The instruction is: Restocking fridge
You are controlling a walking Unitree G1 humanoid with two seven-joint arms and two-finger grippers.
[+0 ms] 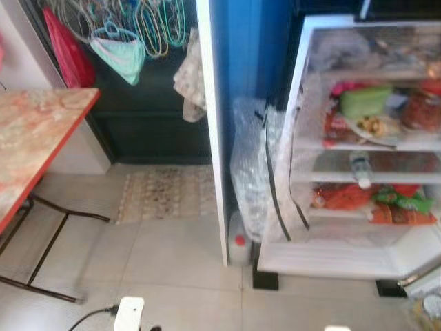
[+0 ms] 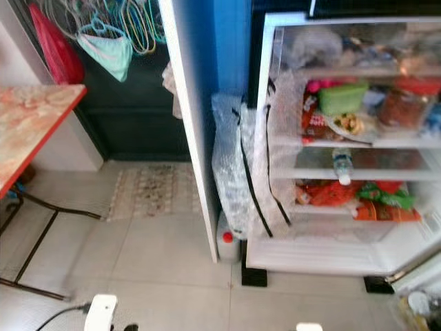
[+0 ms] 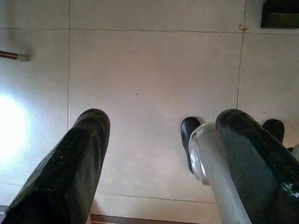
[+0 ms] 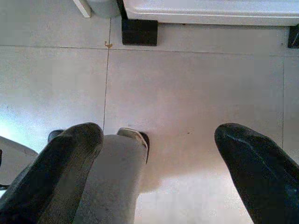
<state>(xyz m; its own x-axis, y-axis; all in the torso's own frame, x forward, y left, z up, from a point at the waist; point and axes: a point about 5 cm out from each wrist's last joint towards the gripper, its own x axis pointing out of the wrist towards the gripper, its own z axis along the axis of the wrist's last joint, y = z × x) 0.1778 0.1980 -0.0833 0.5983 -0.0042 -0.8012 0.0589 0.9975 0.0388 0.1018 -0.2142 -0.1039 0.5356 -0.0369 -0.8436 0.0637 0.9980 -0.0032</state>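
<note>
The open fridge [image 1: 300, 103] stands at the right on black blocks [image 4: 139, 31]. Its shelves hold a green container [image 1: 365, 100], a plate of food [image 1: 375, 127], a water bottle [image 1: 360, 169] lying on the middle shelf, and red and green packets [image 1: 372, 200] lower down. My left gripper [image 3: 159, 154] hangs open over the pale floor tiles with nothing between its fingers [image 3: 77, 163]. My right gripper [image 4: 159, 163] is open too, above the floor just in front of the fridge's base.
A bundle of clear plastic wrap [image 1: 251, 165] and a jug with a red cap [image 1: 239, 247] stand between the fridge and a blue-and-white partition [image 1: 220, 103]. A red-edged folding table [image 1: 34, 138] is at the left. A rug [image 1: 165, 193] lies beyond, and the white housing on my left gripper shows near me.
</note>
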